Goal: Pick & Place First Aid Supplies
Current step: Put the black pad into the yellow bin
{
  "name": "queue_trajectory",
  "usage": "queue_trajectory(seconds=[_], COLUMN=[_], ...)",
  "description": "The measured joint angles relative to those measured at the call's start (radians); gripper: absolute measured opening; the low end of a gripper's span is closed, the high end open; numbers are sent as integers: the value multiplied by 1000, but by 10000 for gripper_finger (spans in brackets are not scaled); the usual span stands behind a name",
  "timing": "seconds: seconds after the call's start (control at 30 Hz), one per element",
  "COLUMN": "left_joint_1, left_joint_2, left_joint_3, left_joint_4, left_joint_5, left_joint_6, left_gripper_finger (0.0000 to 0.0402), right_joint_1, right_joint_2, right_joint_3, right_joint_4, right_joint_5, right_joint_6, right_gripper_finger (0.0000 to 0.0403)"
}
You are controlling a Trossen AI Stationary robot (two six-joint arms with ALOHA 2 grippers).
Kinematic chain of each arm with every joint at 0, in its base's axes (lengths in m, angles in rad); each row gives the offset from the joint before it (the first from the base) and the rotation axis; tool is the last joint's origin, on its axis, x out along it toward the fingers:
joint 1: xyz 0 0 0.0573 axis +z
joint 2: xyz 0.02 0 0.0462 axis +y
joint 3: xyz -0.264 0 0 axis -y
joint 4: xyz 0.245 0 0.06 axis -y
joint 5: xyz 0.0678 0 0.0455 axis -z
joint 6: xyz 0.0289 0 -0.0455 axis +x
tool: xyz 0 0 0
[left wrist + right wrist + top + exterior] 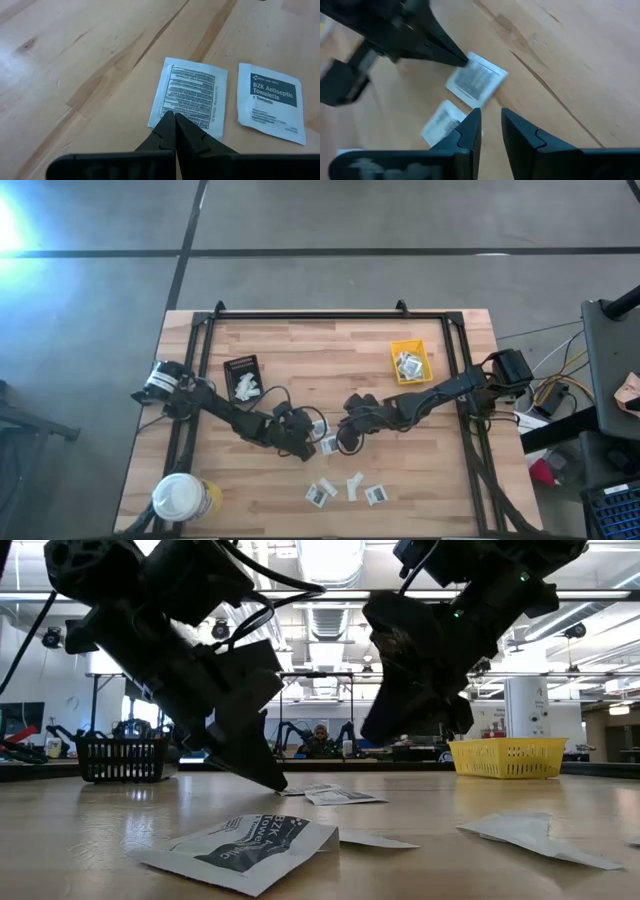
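Table (340, 355): wood planks, butcher-block look, visible grain and knots, smooth with a light satin sheen. Table frame (300, 314): black metal tubing, matt. Towelette packets (192, 97): thin paper or foil-lined sachets, white, printed, slightly glossy, a bit wrinkled at the edges; second packet (272, 102) has a dark printed label. Left gripper (175, 131) fingers: black hard plastic, matt, smooth. Right gripper (491, 131) fingers: same matt black plastic. Yellow bin (411, 361): plastic, mesh-pattern walls in the low view. Black tray (242, 376): matt, material unclear. Tub (180, 498): yellow plastic, white smooth lid.
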Motion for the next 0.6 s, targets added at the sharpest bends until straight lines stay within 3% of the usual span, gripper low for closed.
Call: queue_trajectory(seconds=[0.6], left_joint_1=[-4], left_joint_2=[1], left_joint_3=[1], left_joint_4=[-9], left_joint_5=[73], left_joint_6=[-80], left_gripper_finger=[0], right_joint_1=[-28], right_joint_2=[51], right_joint_3=[0], right_joint_4=[114], right_joint_5=[-44], right_joint_6=[166], right_gripper_finger=[137])
